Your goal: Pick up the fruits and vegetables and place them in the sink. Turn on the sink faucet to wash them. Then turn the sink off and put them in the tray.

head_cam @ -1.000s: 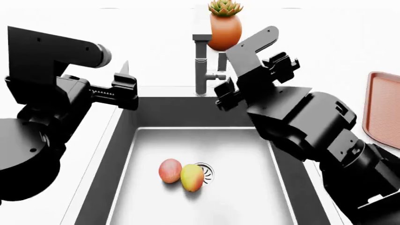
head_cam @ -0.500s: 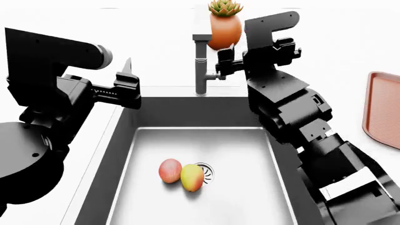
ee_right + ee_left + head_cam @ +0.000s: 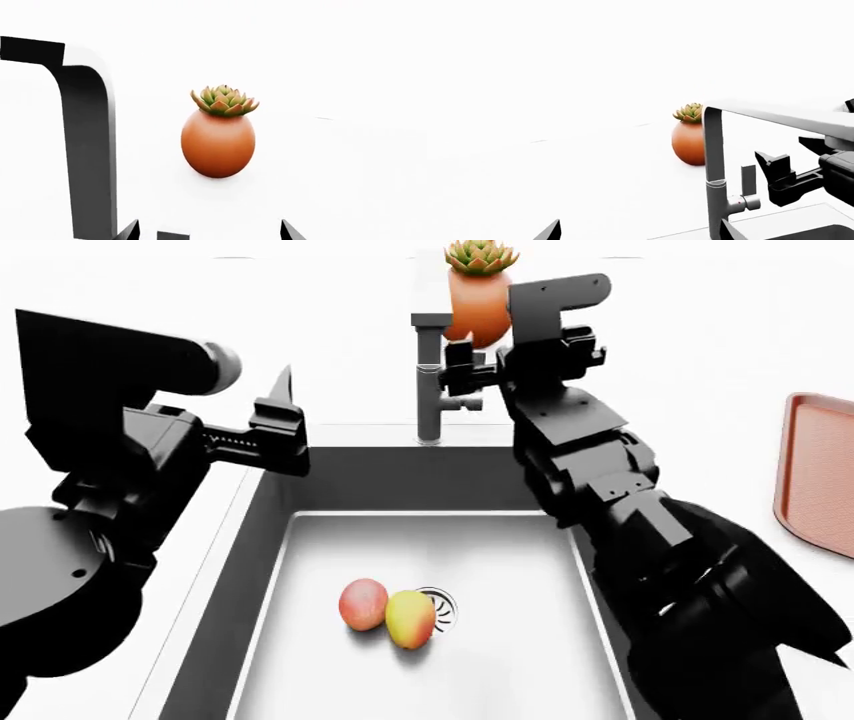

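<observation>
Faucet lever (image 3: pixel 470 400) just beside right hand (image 3: pixel 461 377), possibly touching.

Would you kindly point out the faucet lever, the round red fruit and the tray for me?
faucet lever (image 3: pixel 748 181): left wrist view, on the upright handle blade.
round red fruit (image 3: pixel 362 603): head view, on its middle, in the sink.
tray (image 3: pixel 814 475): head view, on its bare floor.
</observation>
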Tool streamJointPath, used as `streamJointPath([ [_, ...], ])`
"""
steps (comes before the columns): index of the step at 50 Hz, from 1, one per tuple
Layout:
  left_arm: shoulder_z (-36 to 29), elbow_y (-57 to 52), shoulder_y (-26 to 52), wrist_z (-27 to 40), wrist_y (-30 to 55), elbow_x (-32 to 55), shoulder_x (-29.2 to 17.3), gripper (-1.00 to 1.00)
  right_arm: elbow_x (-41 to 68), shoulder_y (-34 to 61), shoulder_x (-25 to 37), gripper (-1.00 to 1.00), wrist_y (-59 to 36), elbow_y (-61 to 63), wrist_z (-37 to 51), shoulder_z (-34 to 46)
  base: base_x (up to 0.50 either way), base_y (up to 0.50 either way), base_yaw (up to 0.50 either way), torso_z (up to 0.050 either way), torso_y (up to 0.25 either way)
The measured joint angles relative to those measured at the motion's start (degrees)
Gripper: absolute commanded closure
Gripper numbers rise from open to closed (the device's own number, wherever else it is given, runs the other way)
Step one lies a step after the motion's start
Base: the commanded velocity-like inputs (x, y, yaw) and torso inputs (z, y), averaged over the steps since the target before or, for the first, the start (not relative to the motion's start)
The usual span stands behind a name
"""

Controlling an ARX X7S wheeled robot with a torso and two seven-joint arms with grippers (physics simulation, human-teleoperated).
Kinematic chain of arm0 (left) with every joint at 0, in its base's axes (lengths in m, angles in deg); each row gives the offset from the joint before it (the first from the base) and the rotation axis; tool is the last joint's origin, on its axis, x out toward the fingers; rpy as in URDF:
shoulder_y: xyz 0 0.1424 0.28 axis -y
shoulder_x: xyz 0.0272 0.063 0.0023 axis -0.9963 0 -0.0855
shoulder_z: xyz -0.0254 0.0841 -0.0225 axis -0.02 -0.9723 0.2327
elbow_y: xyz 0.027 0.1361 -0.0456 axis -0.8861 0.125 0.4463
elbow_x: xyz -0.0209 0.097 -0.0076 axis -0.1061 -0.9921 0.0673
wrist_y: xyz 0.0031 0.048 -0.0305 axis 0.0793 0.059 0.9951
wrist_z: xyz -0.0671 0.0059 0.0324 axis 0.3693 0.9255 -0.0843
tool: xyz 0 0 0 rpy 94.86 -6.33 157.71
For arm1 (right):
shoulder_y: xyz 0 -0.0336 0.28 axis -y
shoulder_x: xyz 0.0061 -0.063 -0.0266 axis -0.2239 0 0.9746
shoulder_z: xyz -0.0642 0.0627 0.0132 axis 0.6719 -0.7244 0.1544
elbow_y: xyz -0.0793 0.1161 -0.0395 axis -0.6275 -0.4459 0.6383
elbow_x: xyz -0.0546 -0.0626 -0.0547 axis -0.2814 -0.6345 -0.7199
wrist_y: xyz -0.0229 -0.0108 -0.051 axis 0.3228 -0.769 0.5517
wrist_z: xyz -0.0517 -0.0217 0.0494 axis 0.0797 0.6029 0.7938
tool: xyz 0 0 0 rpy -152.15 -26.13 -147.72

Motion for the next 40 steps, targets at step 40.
streamJointPath([
  [40,1.2,-1.7,-3.3,-4.3,-4.3,-1.4,-1.0,-1.00,19.0,2.4,-1.2,-1.00,8.2,-4.6,-7.4,18.0,0.00,0.00,0.00,0.000,-0.084],
])
